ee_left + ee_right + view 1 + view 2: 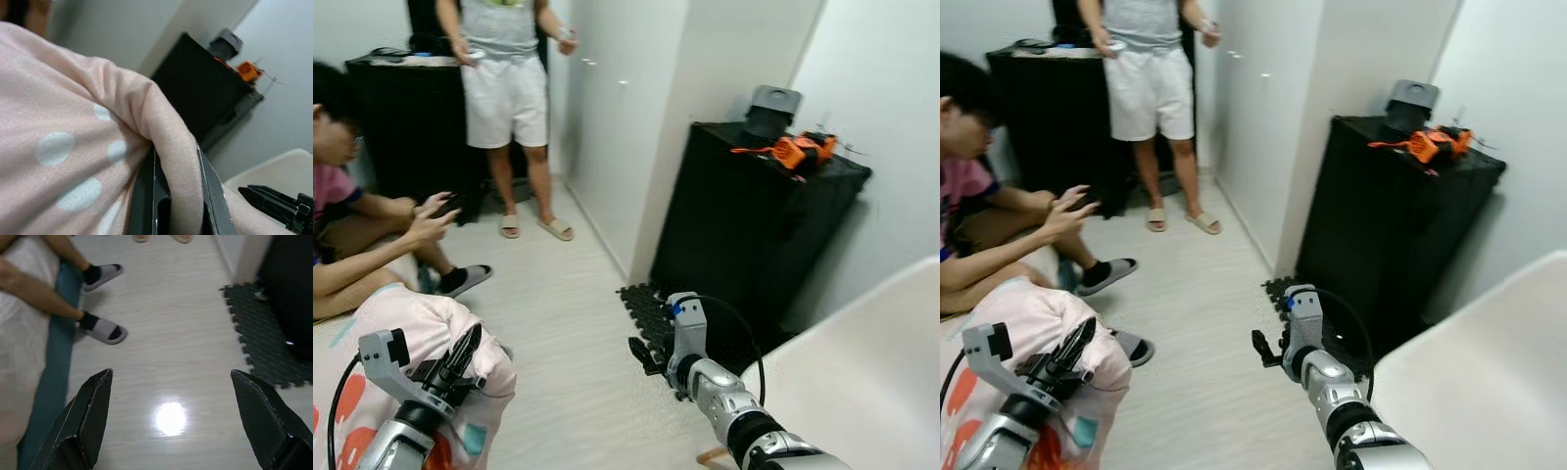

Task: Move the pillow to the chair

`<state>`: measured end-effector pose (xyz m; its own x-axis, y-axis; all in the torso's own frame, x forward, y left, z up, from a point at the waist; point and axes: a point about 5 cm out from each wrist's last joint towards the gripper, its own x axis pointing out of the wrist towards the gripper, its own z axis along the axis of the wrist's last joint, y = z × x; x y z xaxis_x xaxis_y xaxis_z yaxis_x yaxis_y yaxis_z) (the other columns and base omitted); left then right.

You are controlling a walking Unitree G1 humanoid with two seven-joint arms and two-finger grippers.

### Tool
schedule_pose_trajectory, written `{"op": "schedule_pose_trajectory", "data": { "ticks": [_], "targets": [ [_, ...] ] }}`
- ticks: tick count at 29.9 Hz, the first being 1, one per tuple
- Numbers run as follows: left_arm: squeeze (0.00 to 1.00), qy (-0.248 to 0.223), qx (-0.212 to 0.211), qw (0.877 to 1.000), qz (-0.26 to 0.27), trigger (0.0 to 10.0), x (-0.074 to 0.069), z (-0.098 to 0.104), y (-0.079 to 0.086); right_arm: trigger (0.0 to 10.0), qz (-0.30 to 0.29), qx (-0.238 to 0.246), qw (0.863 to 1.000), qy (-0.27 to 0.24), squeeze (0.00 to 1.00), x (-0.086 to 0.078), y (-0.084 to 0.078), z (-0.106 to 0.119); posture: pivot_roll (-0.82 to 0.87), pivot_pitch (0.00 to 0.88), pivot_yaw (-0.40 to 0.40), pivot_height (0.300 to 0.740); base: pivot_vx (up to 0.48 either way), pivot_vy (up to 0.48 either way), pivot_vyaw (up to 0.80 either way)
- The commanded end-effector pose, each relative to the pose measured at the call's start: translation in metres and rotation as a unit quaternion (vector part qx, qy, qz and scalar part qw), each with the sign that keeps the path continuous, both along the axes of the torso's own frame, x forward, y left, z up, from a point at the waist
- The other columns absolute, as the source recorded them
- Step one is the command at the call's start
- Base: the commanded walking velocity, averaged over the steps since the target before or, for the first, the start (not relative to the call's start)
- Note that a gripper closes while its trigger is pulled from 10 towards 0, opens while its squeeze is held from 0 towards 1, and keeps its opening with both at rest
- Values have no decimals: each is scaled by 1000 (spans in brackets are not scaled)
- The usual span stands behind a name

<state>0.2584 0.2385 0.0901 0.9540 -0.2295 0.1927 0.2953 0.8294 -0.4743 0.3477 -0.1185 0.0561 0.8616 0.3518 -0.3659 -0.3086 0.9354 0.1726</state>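
Note:
The pink pillow [426,328] with pale dots and red shapes is at the lower left, held up in front of me. My left gripper [465,360] is shut on a fold of its fabric; in the left wrist view the fold [178,161] is pinched between the two black fingers [146,196]. The cream chair [867,367] fills the lower right corner. My right gripper [642,353] hangs open and holds nothing, over the pale floor just left of the chair; its fingers [93,406] stand wide apart.
A person [352,211] sits at the left with legs and slippers [105,328] stretched onto the floor. Another person [506,88] stands at the back. A black cabinet [744,225] with an orange tool [798,150] stands right, with a black foam mat [259,333] at its foot.

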Motion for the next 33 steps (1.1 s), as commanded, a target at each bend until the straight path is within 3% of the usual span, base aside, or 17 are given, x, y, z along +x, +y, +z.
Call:
{"op": "schedule_pose_trajectory", "data": {
  "ticks": [1,12,16,20,24,26,33],
  "targets": [
    [0,-35,4,999,-17,10000,3,13,-6,10000,1,-9,1000,7,0,-1,-1,-2,70,50,-119,740,0,0,-719],
    [0,-25,-14,999,-25,10000,1,7,-20,10000,2,-12,1000,11,0,-2,0,-4,75,58,-113,740,0,0,-718],
    [0,-21,-18,999,-34,10000,1,4,-29,10000,8,-12,1000,12,0,-4,4,-6,75,58,-114,740,0,0,-719],
    [0,-7,-35,997,-66,10000,-3,-4,-49,10000,43,-6,999,22,0,-14,22,-16,77,64,-115,740,0,0,-719],
    [0,-2,-38,996,-75,10000,-5,-7,-56,10000,46,-5,999,23,0,-15,24,-17,77,64,-116,740,0,0,-719],
    [0,4,-47,995,-83,10000,-6,-11,-68,10000,50,-6,998,25,0,-17,26,-18,76,65,-119,740,0,0,-719],
    [0,5,-52,994,-91,10000,-5,-12,-75,10000,59,-18,998,30,0,-20,25,-22,73,65,-126,740,0,0,-717]
  ]
}}
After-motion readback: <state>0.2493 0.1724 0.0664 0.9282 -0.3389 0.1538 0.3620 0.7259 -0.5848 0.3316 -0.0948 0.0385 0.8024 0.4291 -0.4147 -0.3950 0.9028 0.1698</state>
